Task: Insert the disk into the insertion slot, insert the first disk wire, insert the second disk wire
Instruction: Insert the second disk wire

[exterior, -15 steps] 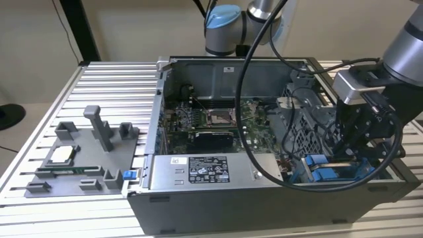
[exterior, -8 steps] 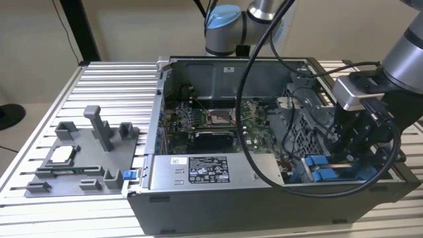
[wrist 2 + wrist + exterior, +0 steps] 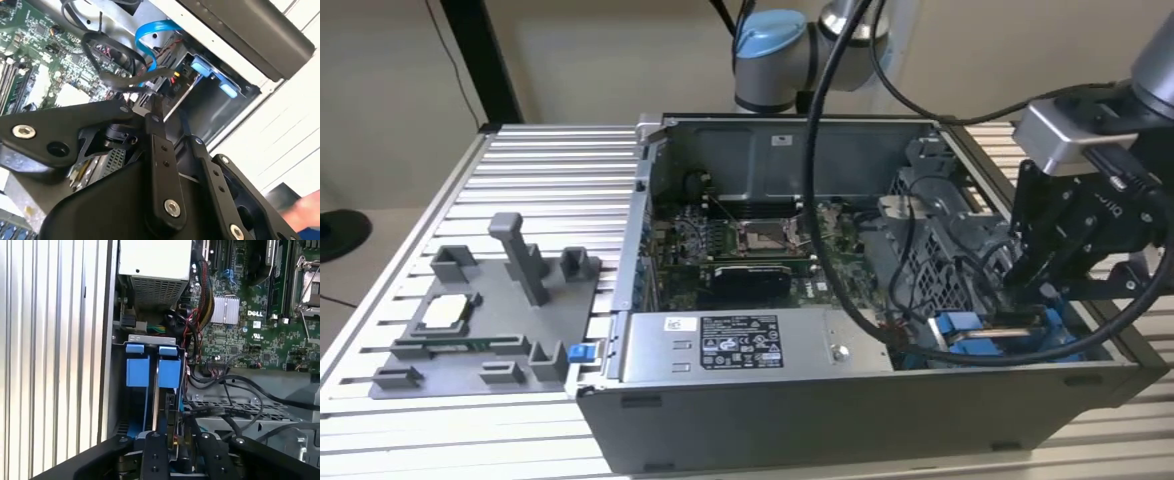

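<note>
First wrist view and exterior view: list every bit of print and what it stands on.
Black-and-white sticker on the silver box: print too small to read.
White sticker on the case's back wall: too small to read.
Motherboard: a short white maker's mark, plus fine white markings too small to read.

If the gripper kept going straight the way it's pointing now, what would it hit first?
Most likely the disk in its blue carrier, standing in the insertion slot: in the first wrist view the gripper points down at that bay. Dark cables run beside it, and depth is hard to judge.
</note>
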`<state>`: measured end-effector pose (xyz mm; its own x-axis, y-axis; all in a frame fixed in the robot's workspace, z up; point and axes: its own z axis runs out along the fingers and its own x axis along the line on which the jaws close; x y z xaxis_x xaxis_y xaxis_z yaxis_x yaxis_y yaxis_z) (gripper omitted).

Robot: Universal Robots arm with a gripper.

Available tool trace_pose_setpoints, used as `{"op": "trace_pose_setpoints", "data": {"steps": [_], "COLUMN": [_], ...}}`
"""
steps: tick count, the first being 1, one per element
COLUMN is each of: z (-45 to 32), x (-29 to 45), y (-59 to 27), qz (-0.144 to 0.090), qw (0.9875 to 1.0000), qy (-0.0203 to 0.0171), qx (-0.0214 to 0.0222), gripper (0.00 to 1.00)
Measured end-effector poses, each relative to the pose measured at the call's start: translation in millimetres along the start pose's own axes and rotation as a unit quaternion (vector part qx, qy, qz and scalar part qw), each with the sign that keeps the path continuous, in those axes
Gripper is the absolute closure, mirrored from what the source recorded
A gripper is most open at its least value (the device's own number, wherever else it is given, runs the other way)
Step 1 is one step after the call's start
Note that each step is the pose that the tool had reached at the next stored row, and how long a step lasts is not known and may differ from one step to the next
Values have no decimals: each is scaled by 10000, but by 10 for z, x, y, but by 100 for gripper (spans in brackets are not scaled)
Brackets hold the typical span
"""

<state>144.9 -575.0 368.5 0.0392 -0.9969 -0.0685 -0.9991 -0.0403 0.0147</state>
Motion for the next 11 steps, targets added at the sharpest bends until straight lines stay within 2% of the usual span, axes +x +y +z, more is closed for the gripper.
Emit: {"op": "trace_pose_setpoints", "data": {"steps": [5,11], "z": [-205,-222], "x": [-14,-15], "y": [3,3], "qz": [1,0], "qw": [10000,10000], "qy": [0,0], "qx": [-4,-4], "gripper": [0,0]}}
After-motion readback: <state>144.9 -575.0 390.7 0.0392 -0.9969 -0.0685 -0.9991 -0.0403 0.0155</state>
